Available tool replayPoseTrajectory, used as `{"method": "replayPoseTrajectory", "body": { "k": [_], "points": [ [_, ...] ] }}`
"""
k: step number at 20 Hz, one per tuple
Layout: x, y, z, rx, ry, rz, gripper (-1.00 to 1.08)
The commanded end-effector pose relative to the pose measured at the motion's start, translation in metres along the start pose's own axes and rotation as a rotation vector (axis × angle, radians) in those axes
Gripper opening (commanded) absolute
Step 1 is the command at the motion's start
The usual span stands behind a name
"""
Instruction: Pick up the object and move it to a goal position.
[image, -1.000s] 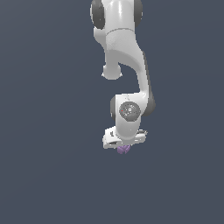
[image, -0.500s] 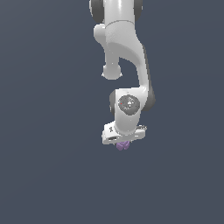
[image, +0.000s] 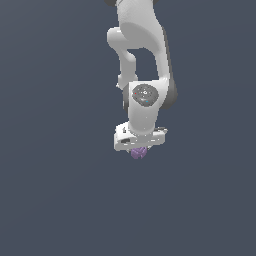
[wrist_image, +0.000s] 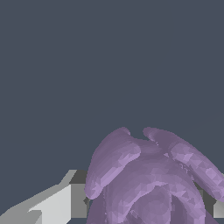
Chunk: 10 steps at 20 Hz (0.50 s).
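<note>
The white arm (image: 142, 65) reaches down from the top of the exterior view, its wrist pointed straight down over a plain dark grey-blue ground. Beneath the flat white hand sits the gripper (image: 138, 150), and tucked right under it is the object (image: 138, 153) — a small purple lump, mostly hidden by the hand, only its lower part peeping out. In the wrist view the object (wrist_image: 148, 179) fills the near field: ridged, swirled lobes curling over a rounded middle. A grey-and-white finger (wrist_image: 65, 199) lies close against one side of it and a sliver of the other finger (wrist_image: 217, 208) shows at the far side — so the fingers appear clenched on the object, though the contact itself is hard to see.
</note>
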<state>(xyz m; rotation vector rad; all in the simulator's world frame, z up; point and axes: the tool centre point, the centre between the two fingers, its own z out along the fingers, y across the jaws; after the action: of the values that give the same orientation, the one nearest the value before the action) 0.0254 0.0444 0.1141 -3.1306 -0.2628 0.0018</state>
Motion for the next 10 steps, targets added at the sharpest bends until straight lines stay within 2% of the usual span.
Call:
{"method": "replayPoseTrajectory", "body": {
  "k": [1, 10],
  "points": [
    [-0.012, 0.001, -0.019, 0.0, 0.001, 0.0, -1.0],
    [-0.058, 0.005, -0.088, 0.0, 0.001, 0.0, -1.0]
  ]
}}
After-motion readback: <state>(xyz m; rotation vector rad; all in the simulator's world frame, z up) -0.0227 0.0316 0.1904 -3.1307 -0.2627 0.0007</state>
